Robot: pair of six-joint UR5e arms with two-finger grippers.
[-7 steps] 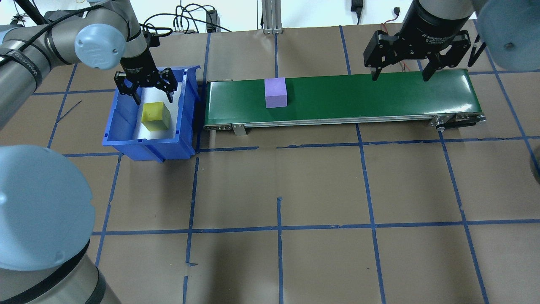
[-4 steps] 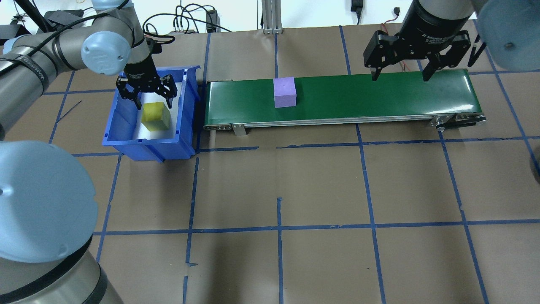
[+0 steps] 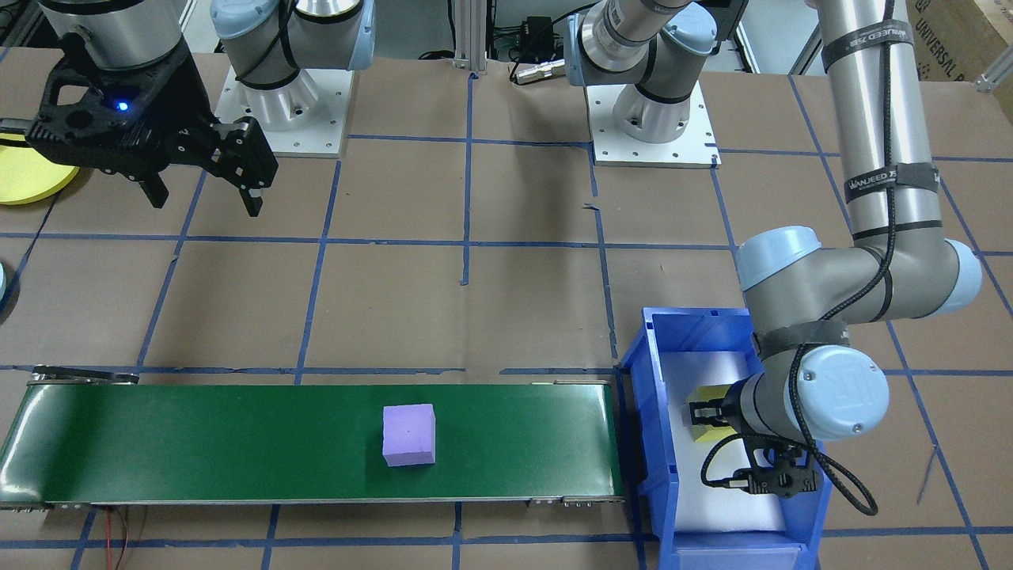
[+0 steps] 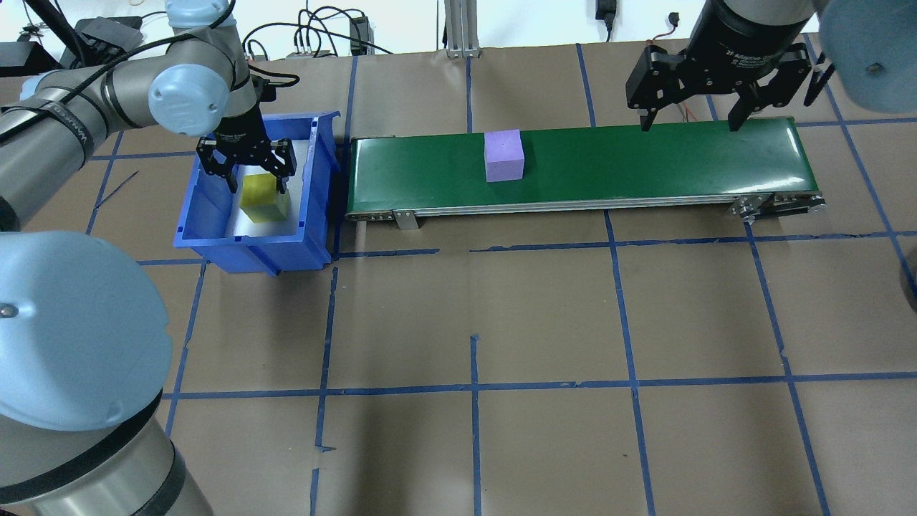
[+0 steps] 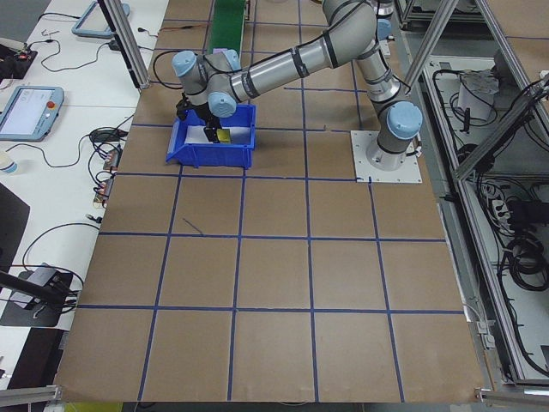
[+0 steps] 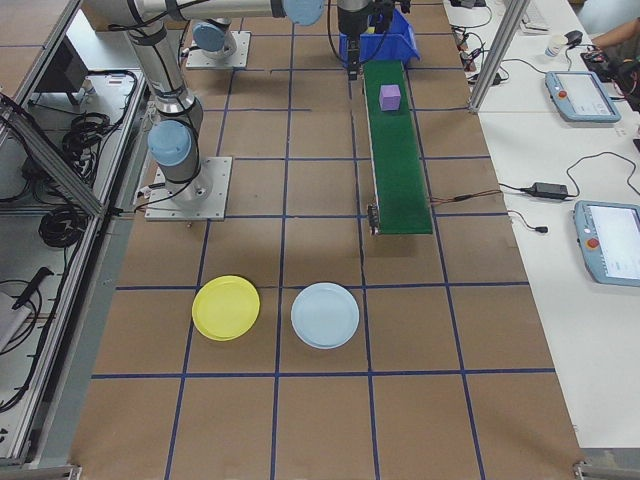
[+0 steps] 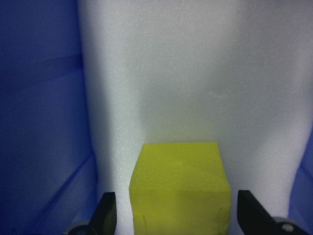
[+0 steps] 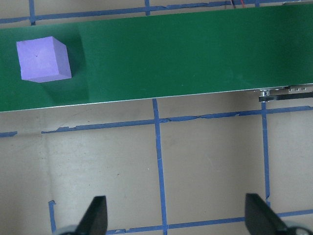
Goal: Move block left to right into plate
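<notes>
Stretching across the table (image 4: 501, 308), the green conveyor belt (image 4: 645, 168) is the landmark: a purple block (image 4: 503, 155) sits on it, nearer its bin end than its far end. Off that end, just beside the belt, stands a blue bin (image 4: 215, 244) holding a yellow block (image 4: 262, 198). The left gripper (image 4: 248, 175) is lowered into the bin, fingers spread on either side of the yellow block, not clamping it. Above the belt's opposite end the right gripper (image 4: 688, 122) hangs spread wide, holding nothing. Beyond that end lie a yellow plate (image 6: 226, 307) and a pale blue plate (image 6: 325, 315).
</notes>
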